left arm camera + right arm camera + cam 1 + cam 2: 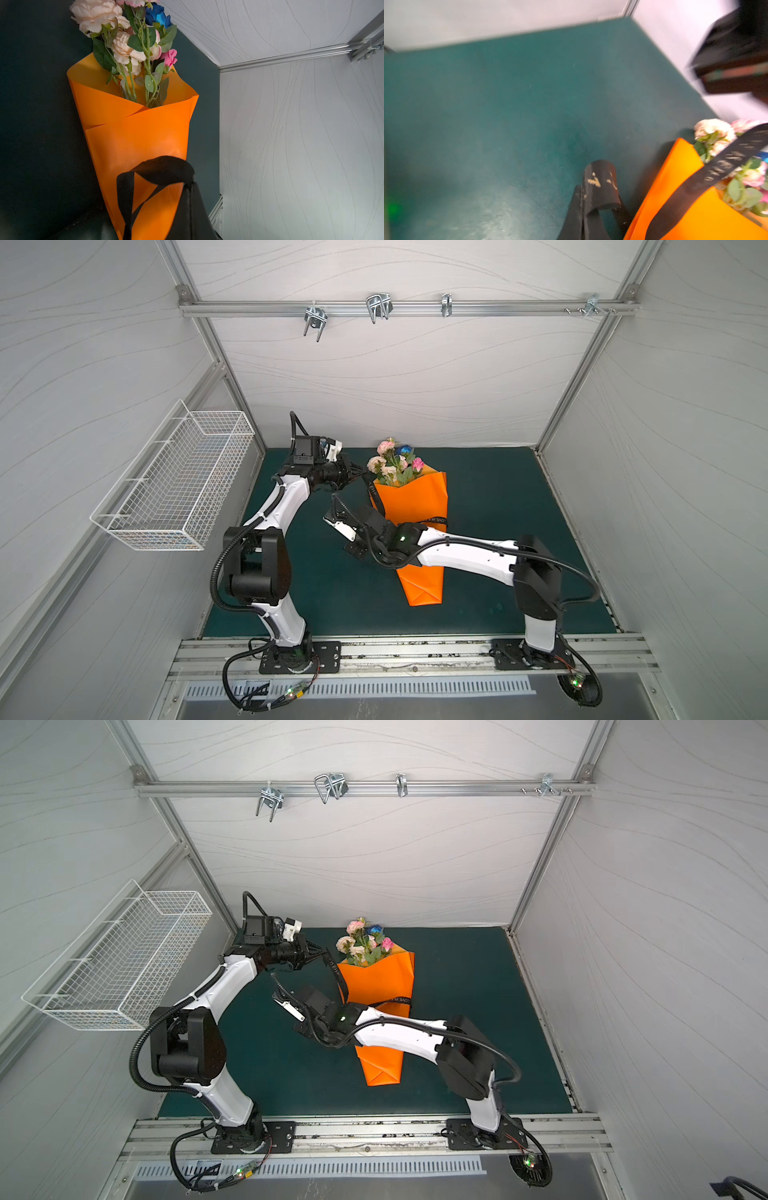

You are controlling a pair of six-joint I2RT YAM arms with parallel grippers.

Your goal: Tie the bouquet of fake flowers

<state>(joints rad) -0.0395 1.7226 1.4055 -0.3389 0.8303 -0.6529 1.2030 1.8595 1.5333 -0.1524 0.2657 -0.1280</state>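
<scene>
The bouquet of fake flowers lies on the green mat, wrapped in an orange paper cone. A black ribbon with white lettering runs across the cone's middle and up its left edge. My left gripper, left of the blooms, is shut on one ribbon end. My right gripper is shut on a folded ribbon piece beside the cone. In both top views its fingertips are hidden under the wrist.
A white wire basket hangs on the left wall. Metal hooks sit on the back rail. The right forearm crosses over the cone's lower half. An aluminium rail borders the mat's front edge.
</scene>
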